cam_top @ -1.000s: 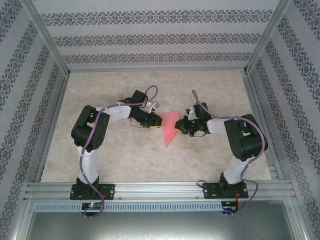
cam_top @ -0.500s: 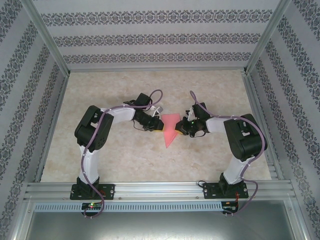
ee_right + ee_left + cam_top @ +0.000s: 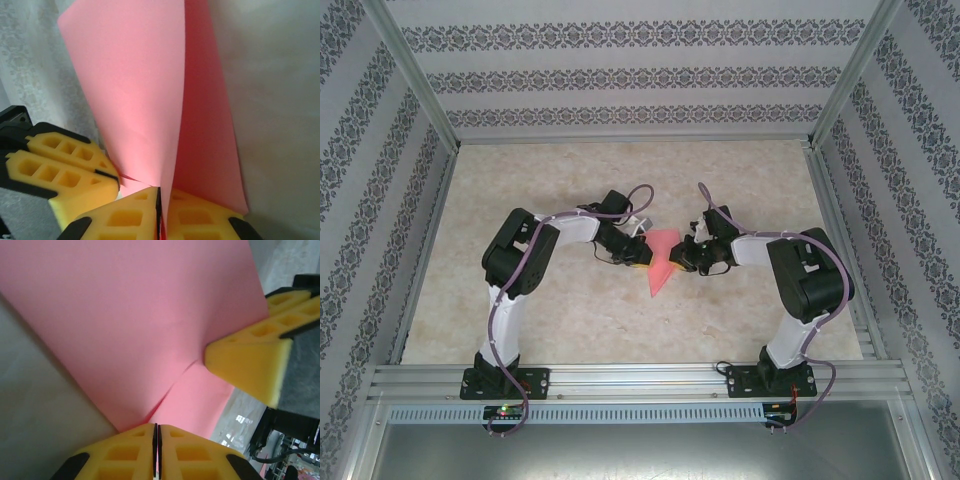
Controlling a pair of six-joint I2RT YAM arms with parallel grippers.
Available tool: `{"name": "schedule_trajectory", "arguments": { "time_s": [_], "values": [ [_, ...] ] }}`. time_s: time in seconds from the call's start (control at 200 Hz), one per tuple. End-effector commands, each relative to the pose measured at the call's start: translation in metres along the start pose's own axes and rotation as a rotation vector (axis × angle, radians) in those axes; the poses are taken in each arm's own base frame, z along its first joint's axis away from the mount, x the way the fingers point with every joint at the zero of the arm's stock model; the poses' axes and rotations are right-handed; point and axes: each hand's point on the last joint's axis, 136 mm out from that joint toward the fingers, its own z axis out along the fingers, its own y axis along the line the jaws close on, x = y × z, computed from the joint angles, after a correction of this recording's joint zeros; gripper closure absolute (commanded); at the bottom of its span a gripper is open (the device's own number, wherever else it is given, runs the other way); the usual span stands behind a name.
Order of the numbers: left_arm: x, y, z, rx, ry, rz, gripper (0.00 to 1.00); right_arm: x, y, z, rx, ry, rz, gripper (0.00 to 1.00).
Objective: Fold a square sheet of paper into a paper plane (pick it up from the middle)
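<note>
Moved in from the left and pressed shut on the paper (image 3: 662, 262): left pincer (image 3: 639, 258), elbow bent, forearm reaching right. Opposite, right pincer (image 3: 680, 256) pinching the other edge. Folded paper between both, mid-tabletop (image 3: 570, 320), tip toward the bases.

On the marbled table (image 3: 570, 310), a folded pink paper (image 3: 662, 266) points its tip toward six o'clock, the left pincer (image 3: 639, 257) touching its nine o'clock edge and the right pincer (image 3: 680, 258) its three o'clock edge.
</note>
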Motion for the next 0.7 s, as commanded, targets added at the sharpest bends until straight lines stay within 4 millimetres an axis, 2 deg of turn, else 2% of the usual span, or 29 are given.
{"name": "schedule_trajectory", "arguments": {
  "time_s": [0.0, 0.075, 0.245, 0.395, 0.694],
  "values": [
    [0.003, 0.007, 0.007, -0.037, 0.028, 0.026, 0.88, -0.001, 0.010, -0.004, -0.001, -0.009, -0.043, 0.86],
    [0.006, 0.013, 0.010, -0.065, 0.041, 0.021, 0.89, -0.001, 0.013, -0.007, -0.008, -0.015, -0.046, 0.79],
    [0.010, 0.023, 0.013, -0.093, 0.056, 0.012, 0.89, 0.002, 0.018, -0.012, -0.029, -0.019, -0.048, 0.75],
    [0.012, 0.026, 0.014, -0.102, 0.063, 0.013, 0.89, 0.005, 0.022, -0.015, -0.038, -0.018, -0.052, 0.76],
    [0.011, 0.027, 0.015, -0.107, 0.067, 0.015, 0.90, 0.009, 0.029, -0.009, -0.049, 0.007, -0.057, 0.84]
  ]
}}
